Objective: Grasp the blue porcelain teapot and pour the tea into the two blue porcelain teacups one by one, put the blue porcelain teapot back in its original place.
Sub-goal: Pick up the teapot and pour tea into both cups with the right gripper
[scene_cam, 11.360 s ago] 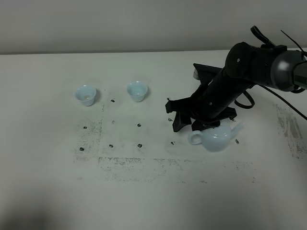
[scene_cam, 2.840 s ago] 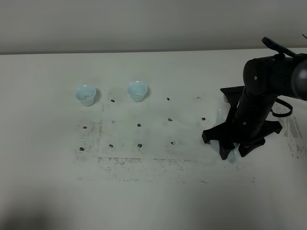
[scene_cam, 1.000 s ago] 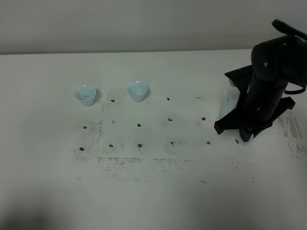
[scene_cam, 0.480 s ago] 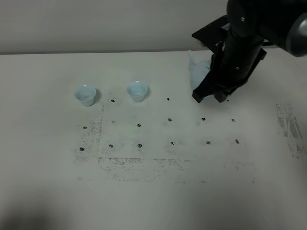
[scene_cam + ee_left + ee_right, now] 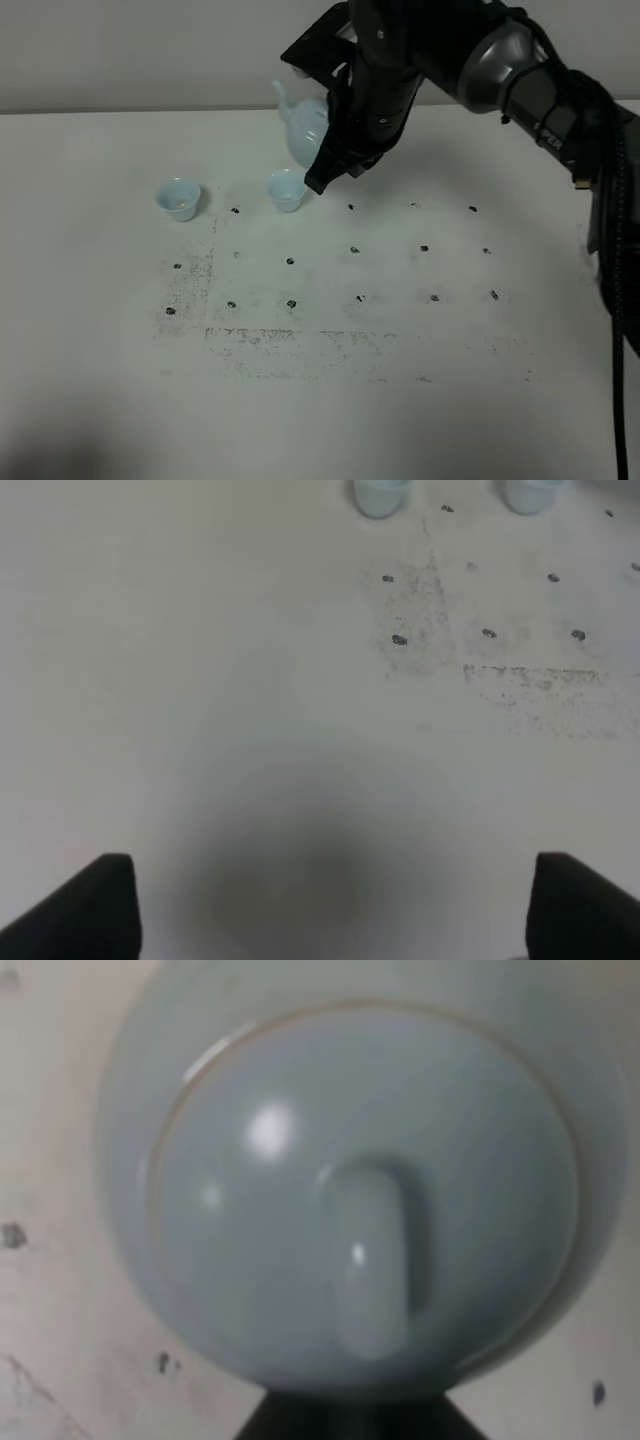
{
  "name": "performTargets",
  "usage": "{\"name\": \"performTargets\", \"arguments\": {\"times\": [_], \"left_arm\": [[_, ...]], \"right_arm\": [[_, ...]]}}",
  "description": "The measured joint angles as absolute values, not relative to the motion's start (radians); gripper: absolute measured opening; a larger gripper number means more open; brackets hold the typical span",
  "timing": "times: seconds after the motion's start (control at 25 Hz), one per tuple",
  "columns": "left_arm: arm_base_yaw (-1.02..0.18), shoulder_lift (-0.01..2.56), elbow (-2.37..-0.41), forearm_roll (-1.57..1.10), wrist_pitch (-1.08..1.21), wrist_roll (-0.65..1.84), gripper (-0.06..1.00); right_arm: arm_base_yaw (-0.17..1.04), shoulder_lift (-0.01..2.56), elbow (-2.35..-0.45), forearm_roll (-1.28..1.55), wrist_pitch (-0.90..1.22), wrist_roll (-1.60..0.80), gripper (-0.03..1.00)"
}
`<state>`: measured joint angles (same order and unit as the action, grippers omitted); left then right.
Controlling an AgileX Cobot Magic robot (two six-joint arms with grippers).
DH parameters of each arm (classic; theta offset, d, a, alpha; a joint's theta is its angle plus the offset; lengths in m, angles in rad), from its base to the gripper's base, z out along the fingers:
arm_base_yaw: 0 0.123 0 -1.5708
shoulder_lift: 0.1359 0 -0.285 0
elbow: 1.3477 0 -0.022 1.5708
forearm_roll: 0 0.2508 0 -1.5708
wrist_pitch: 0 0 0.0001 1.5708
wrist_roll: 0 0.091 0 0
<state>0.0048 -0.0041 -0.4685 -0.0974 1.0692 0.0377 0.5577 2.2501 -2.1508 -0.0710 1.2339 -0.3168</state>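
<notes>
Nearest, the left gripper [image 5: 335,910] hangs over bare table [image 5: 120,400], its fingers spread wide and holding nothing. Farther on, a grid of black marks [image 5: 354,250] dots the scuffed top. Beyond it stand the cups, the left cup [image 5: 179,198] at 9 o'clock from the right cup [image 5: 286,190], well apart. The teapot [image 5: 303,132] hangs in the air at 1 o'clock from the right cup, near it, with its spout [image 5: 281,97] aimed toward 11 o'clock. The right gripper [image 5: 330,165] is clamped on it. The arm [image 5: 400,60] hides its handle side. The right wrist view is filled by the lid [image 5: 365,1190].
</notes>
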Motion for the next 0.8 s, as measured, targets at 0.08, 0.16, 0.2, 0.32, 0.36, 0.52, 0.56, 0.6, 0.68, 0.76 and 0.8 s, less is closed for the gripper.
{"name": "performTargets", "arguments": {"times": [0.08,0.16,0.2,0.32,0.36,0.52,0.56,0.6,0.68,0.76,0.8], "left_arm": [[0.005,-0.004,-0.469,-0.097,1.069,0.038,0.74],[0.005,-0.004,-0.469,-0.097,1.069,0.038,0.74],[0.005,-0.004,-0.469,-0.097,1.069,0.038,0.74],[0.005,-0.004,-0.469,-0.097,1.069,0.038,0.74],[0.005,-0.004,-0.469,-0.097,1.069,0.038,0.74],[0.005,-0.004,-0.469,-0.097,1.069,0.038,0.74],[0.005,-0.004,-0.469,-0.097,1.069,0.038,0.74],[0.005,-0.004,-0.469,-0.097,1.069,0.038,0.74],[0.005,-0.004,-0.469,-0.097,1.069,0.038,0.74],[0.005,-0.004,-0.469,-0.097,1.069,0.038,0.74],[0.005,-0.004,-0.469,-0.097,1.069,0.038,0.74]], "right_arm": [[0.575,2.271,-2.171,-0.071,1.234,-0.368,0.04],[0.588,2.282,-2.173,-0.066,1.235,-0.415,0.04],[0.592,2.285,-2.173,-0.065,1.236,-0.443,0.04],[0.597,2.287,-2.175,-0.045,1.238,-0.519,0.04],[0.597,2.287,-2.177,-0.04,1.238,-0.551,0.04],[0.6,2.287,-2.178,-0.016,1.237,-0.681,0.04],[0.601,2.287,-2.178,-0.006,1.238,-0.702,0.04],[0.604,2.287,-2.178,0.0,1.238,-0.72,0.04],[0.612,2.287,-2.178,0.0,1.238,-0.731,0.04],[0.616,2.287,-2.178,0.006,1.238,-0.749,0.04],[0.617,2.287,-2.178,0.008,1.238,-0.763,0.04]]}}
